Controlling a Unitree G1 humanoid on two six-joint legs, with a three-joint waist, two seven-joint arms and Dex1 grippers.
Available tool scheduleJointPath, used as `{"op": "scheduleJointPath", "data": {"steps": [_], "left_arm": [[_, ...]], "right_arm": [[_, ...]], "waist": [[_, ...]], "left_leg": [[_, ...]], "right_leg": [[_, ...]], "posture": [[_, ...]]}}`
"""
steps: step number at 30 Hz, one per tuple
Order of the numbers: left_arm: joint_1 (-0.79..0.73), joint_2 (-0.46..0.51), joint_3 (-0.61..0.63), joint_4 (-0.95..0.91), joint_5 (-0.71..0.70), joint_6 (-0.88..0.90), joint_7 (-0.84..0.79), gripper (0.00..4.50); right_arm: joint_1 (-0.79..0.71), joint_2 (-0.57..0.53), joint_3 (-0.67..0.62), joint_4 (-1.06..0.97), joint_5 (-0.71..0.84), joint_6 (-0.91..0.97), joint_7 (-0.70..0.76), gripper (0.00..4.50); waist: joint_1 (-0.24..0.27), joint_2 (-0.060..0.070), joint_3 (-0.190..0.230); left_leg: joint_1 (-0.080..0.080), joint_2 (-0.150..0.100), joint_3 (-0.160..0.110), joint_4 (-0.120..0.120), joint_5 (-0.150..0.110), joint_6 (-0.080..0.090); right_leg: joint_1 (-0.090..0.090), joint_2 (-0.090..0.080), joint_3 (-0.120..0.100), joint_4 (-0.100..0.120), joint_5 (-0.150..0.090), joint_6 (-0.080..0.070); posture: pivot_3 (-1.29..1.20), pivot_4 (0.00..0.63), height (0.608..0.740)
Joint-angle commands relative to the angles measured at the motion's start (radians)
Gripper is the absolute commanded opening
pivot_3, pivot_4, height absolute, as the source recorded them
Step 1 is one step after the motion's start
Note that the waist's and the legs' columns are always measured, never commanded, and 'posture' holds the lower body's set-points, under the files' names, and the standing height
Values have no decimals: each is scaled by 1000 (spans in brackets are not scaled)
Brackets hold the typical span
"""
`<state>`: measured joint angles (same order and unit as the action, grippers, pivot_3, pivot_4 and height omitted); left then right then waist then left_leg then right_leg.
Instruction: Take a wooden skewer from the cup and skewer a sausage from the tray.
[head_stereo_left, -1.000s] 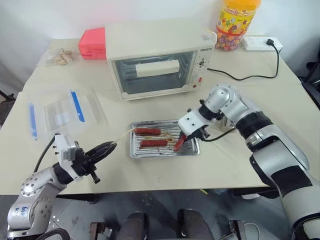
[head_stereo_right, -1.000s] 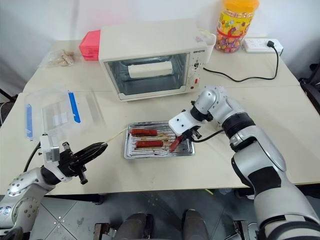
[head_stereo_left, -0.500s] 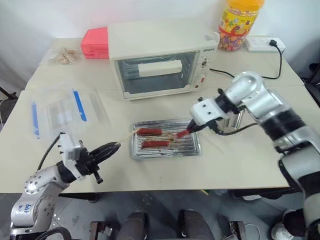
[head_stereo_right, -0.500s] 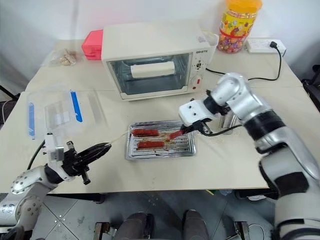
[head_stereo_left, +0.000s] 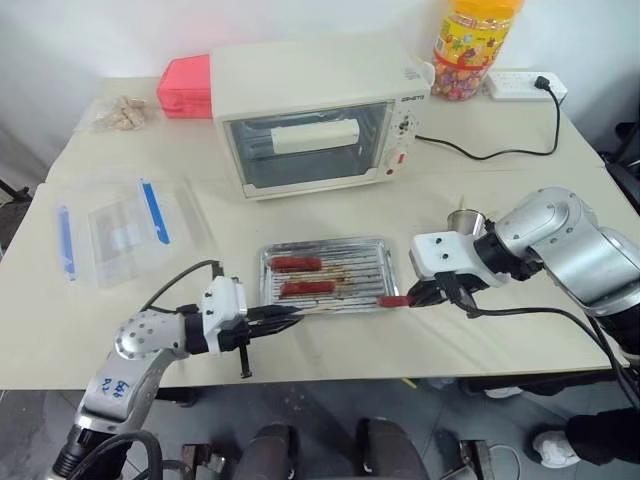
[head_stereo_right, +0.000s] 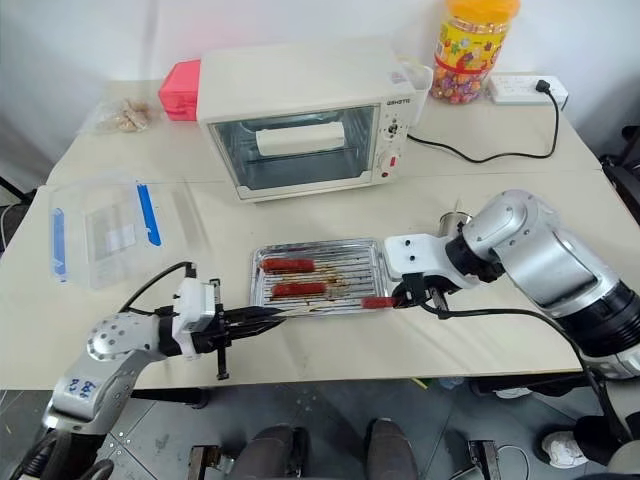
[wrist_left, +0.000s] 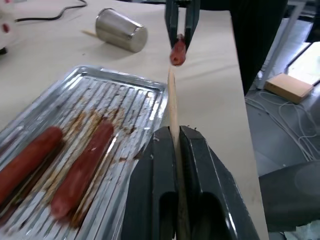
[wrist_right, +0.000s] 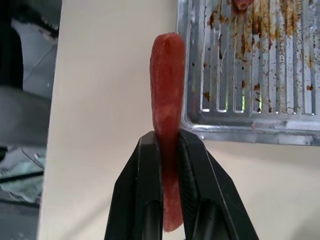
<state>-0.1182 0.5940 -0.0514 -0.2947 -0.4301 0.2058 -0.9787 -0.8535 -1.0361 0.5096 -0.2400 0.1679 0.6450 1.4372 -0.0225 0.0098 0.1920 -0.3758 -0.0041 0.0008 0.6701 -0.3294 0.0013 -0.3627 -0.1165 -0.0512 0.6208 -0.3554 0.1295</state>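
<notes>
I see the sausage (wrist_right: 167, 100) clamped between my right gripper's (head_stereo_left: 421, 294) fingers, held level just off the tray's (head_stereo_left: 372, 248) near right corner, its free end pointing left. The wooden skewer (wrist_left: 173, 107) is pinched in my left gripper (head_stereo_left: 283, 316), lying about level over the tray's front edge, tip aimed at the sausage's end and just short of it. My left forearm reaches right along the table's front edge; my right arm is bent inward beside the cup (head_stereo_left: 466, 221). Two more sausages (head_stereo_left: 297, 264) lie in the tray.
</notes>
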Motion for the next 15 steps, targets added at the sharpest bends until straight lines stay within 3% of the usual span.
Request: {"op": "scheduleJointPath", "data": {"steps": [1, 15], "left_arm": [[-33, -15, -35, 7, 9, 16, -3, 0], [-56, -55, -52, 7, -9, 77, 14, 0]], "right_arm": [[-6, 10, -23, -56, -22, 63, -19, 96], [-24, 47, -15, -98, -46, 80, 4, 96]], "waist": [[1, 0, 0], [2, 0, 0]], "left_leg": [[0, 0, 0, 0, 0, 0], [0, -1, 0, 1, 0, 0]], "right_leg": [[0, 0, 0, 0, 0, 0], [0, 1, 0, 1, 0, 0]], "posture": [[0, 150, 740], [0, 150, 740]]}}
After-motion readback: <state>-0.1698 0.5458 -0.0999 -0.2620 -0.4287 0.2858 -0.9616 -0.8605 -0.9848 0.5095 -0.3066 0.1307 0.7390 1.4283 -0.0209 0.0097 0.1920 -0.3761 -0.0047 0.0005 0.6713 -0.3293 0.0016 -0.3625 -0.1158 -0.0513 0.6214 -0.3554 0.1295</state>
